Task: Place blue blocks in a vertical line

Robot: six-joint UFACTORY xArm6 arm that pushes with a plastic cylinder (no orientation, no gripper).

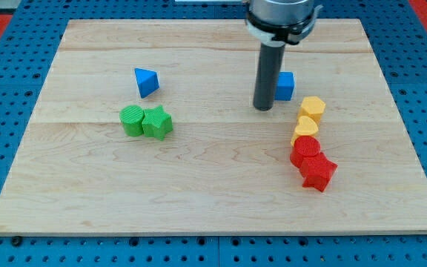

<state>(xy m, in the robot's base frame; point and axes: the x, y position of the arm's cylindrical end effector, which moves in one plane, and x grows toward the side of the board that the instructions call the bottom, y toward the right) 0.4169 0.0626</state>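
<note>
A blue triangular block (pixel 146 81) lies left of the board's middle, toward the view's top. A blue cube (pixel 285 85) lies right of centre, partly hidden behind my rod. My tip (pixel 264 108) rests on the board just left of and slightly below the blue cube, close to it or touching it; I cannot tell which. The blue triangle is far to the tip's left.
Two green blocks (pixel 145 121) sit together below the blue triangle. Two yellow blocks (pixel 309 118) and two red blocks (pixel 312 162) form a column at the view's right, below the blue cube. The wooden board (pixel 213 200) ends at a blue pegboard surround.
</note>
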